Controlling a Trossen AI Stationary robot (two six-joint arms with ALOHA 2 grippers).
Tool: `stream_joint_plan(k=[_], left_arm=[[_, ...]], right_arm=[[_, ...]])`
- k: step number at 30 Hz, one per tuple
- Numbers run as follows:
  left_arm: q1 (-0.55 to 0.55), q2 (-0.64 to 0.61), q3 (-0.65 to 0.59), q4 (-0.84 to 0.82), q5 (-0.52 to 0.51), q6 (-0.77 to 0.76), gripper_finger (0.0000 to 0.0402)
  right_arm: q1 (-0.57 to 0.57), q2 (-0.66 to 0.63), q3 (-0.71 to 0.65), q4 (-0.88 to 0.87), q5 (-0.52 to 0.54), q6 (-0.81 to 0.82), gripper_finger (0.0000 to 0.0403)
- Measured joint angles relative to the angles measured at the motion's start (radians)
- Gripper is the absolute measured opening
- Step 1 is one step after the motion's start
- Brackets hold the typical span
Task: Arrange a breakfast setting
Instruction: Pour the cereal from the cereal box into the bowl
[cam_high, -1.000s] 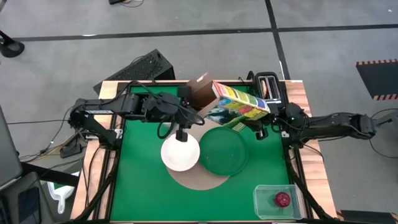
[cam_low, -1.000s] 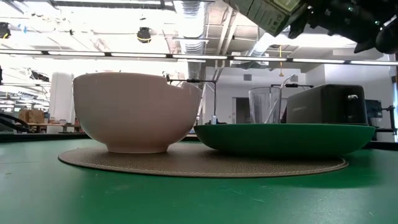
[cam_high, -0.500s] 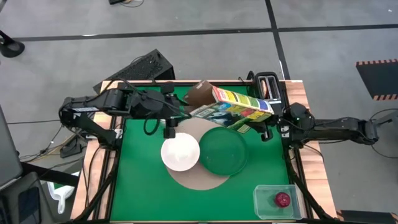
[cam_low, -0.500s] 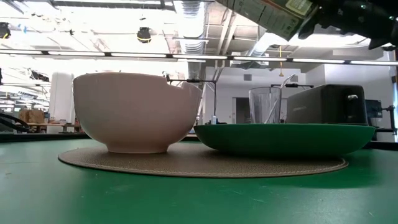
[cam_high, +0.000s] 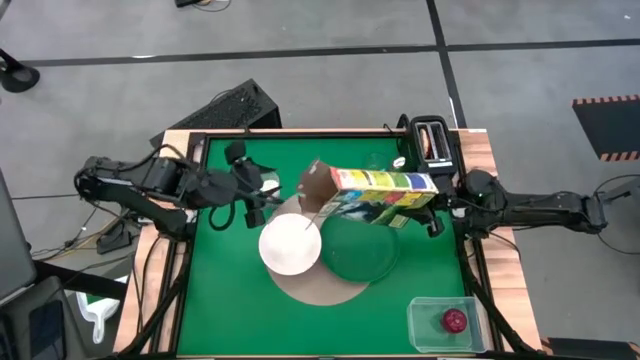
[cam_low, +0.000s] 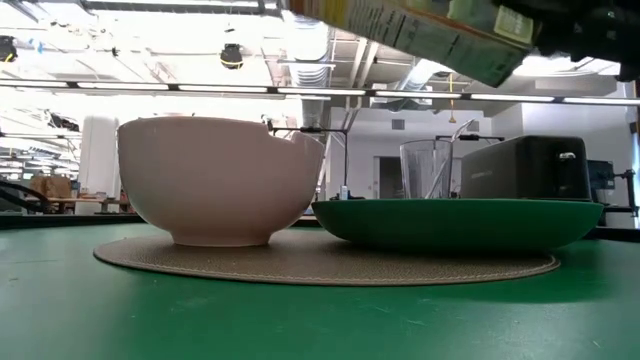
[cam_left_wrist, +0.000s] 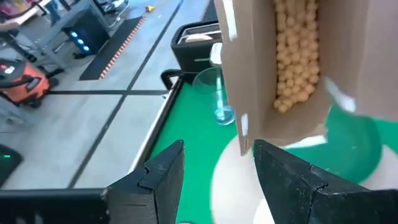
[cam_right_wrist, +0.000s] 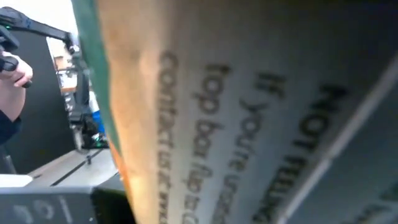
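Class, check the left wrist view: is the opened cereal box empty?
No. Round tan cereal pieces are visible inside the open cereal box.

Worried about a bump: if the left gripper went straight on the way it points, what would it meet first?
Likely the cereal box: its open mouth hangs ahead of the open left gripper, over the bowl. The box is held higher, so the gripper might pass under it.

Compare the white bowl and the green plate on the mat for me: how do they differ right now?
The white bowl is smaller across and stands taller with steep sides; the dark-green plate is wider, low and shallow. The cereal box, tilted over in the right tool, has its open end above the bowl and its body over the plate's far edge. Both rest side by side on the round tan mat, and no food shows in either.
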Motion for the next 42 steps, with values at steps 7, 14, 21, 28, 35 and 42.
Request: stream_joint_plan(k=[7, 14, 21, 28, 35, 42], left_arm=[[-0.115, -0.156, -0.375, 0.331, -0.116, -0.086, 0.018], [-0.18, -0.209, -0.611, 0.656, -0.154, -0.082, 0.018], [-0.209, -0.224, -0.638, 0.664, -0.253, -0.062, 0.018], [-0.222, -0.29, -0.646, 0.652, -0.265, -0.062, 0.018], [-0.223, -0.347, -0.771, 0.753, -0.263, -0.054, 0.018], [-0.223, -0.431, -0.902, 0.9, -0.239, -0.037, 0.018]], right_arm=[[0.034, 0.023, -0.001, -0.056, 0.0, 0.007, 0.0235], [0.065, 0.069, -0.001, -0.08, 0.007, 0.007, 0.0235], [0.101, 0.147, -0.001, -0.075, 0.006, 0.007, 0.0235], [0.112, 0.225, -0.001, -0.054, 0.015, 0.007, 0.0235], [0.108, 0.264, 0.0, -0.027, 0.026, 0.007, 0.0235], [0.108, 0.264, 0.061, -0.077, 0.028, 0.005, 0.0235]])
